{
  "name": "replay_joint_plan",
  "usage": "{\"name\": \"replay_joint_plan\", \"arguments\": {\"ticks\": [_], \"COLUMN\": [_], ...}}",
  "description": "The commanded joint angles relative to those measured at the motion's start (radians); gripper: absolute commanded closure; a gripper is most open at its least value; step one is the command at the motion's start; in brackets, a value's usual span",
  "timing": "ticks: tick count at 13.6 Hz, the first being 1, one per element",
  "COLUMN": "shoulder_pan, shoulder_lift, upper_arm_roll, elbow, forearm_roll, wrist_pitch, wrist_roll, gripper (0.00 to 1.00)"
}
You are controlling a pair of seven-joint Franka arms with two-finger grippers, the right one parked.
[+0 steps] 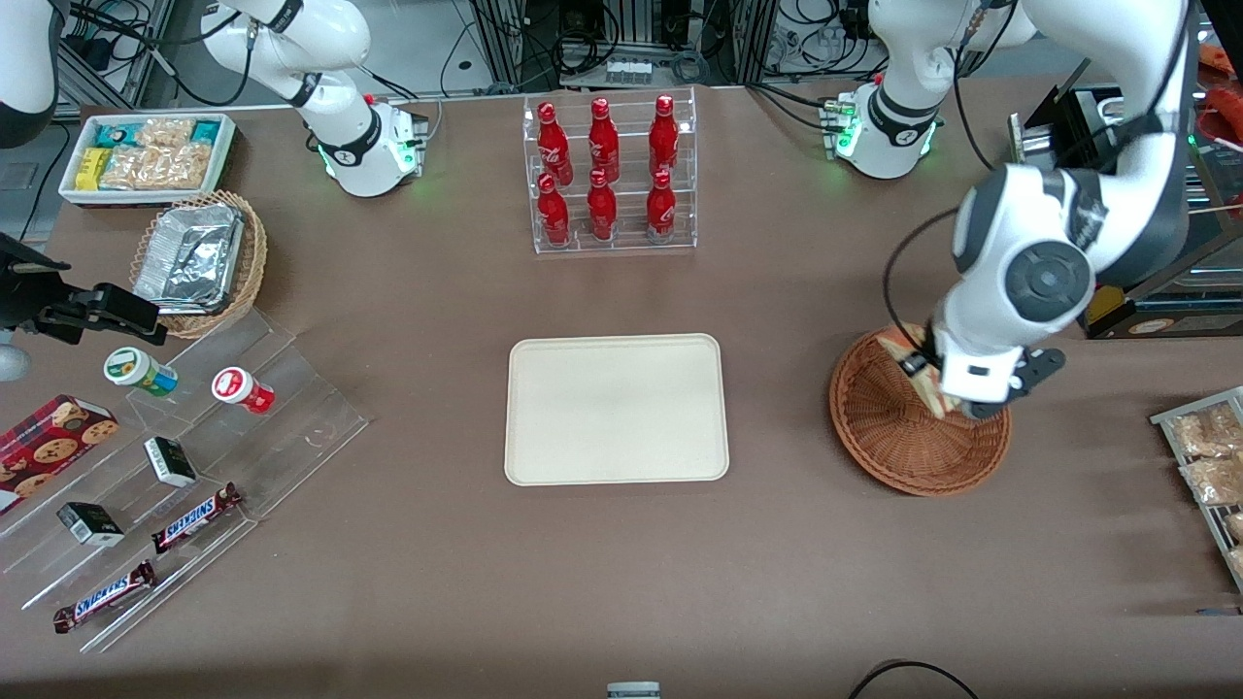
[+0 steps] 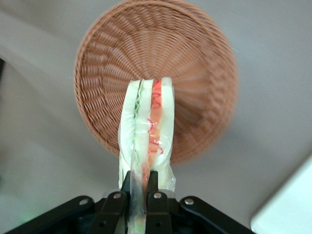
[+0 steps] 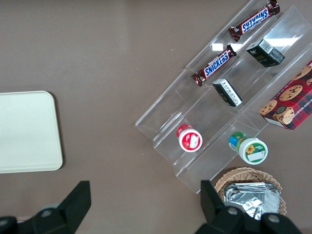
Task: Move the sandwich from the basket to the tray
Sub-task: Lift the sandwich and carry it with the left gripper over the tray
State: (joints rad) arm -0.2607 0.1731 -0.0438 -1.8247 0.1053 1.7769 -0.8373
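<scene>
Where clamped on sandwich (image 2: pixel 146 131), gripper (image 2: pixel 139 187) jaws

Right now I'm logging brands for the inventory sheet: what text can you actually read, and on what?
"SNICKERS": on both Snickers bars on the clear stepped display.
Unreadable: red bottles' script, cookie box, two dark small boxes, two lidded cups.
None: the sandwich held by the left gripper above the basket.

I see the black gripper (image 2: pixel 139 195) over the reddish-brown woven basket (image 1: pixel 889 442), the sandwich (image 2: pixel 148 129) with pale white bread and red-orange and green stripes, the plain cream-beige tray (image 1: pixel 616 409), and the dull brown table (image 1: pixel 621 582).
</scene>
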Motion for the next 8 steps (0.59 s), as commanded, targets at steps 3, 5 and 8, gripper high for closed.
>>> {"name": "replay_joint_plan", "arguments": {"ticks": [3,5,8], "shoulder_pan": [-0.204,-0.308,-0.370], "shoulder_lift": [0.051,0.130,0.265], "upper_arm_roll": [0.007,0.007,0.004], "elbow": [0.125,0.212,0.338], "forearm_roll": [-0.083,-0.113,-0.192], "wrist_pitch": [-0.027,-0.005,0.068], "wrist_roll": [-0.009,-0.023,-0.011], "gripper": [1.00,1.00,1.00]}}
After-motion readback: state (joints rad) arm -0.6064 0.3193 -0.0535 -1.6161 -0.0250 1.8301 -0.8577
